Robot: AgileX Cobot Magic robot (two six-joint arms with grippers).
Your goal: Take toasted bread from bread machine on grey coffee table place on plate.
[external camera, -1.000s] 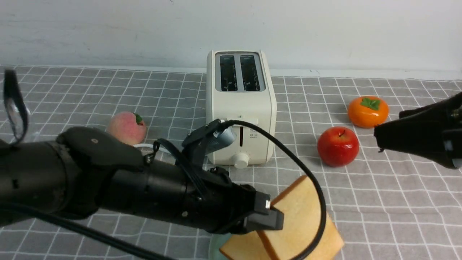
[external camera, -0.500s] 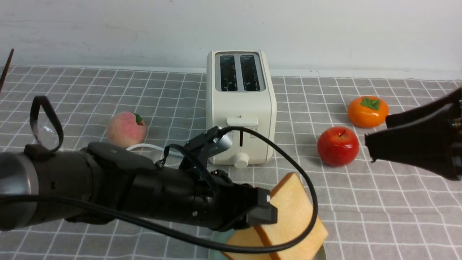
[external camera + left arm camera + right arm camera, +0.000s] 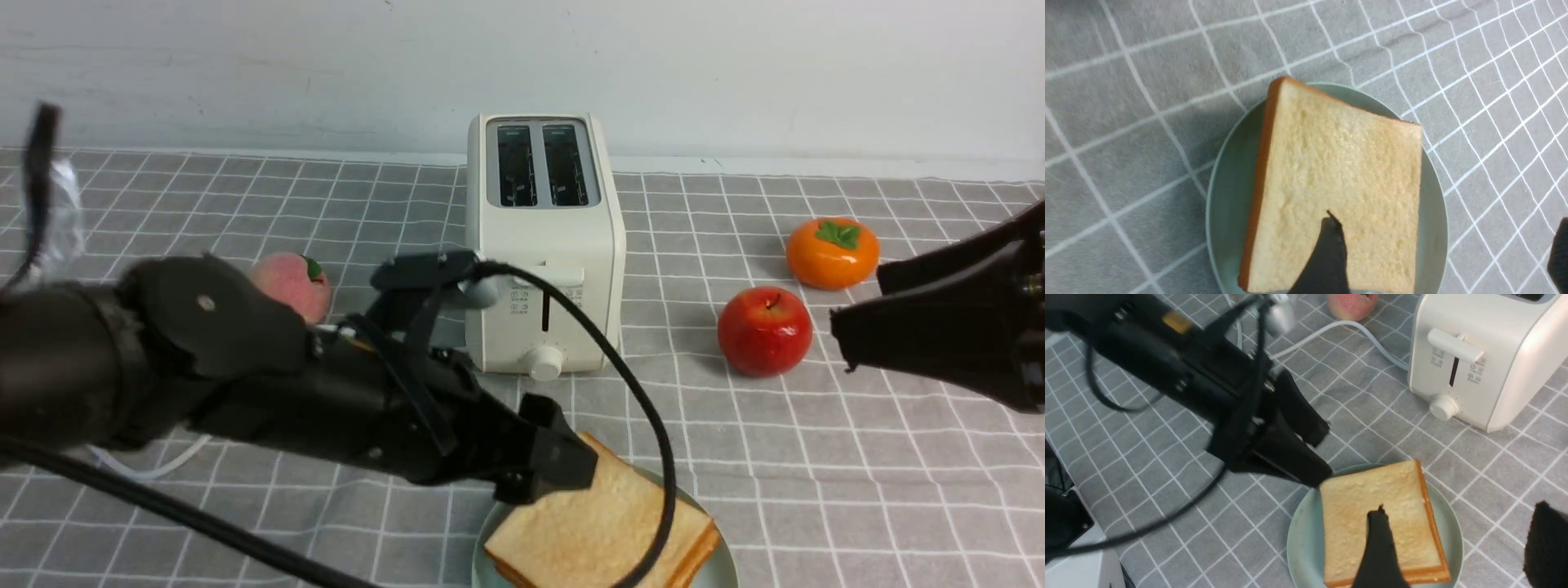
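Now left tool (image 3: pixel 1323 455) wide, slanted low beside toasted bread (image 3: pixel 592 531) on plate (image 3: pixel 1229 204); right tool (image 3: pixel 1459 510) wide.

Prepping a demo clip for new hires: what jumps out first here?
The stacked toasted bread lying flat on the plate in the foreground, with the big black left gripper, fingers open, hovering just beside it. Behind stands the cream bread machine with both slots empty. The red apple and orange persimmon to its right add colour.
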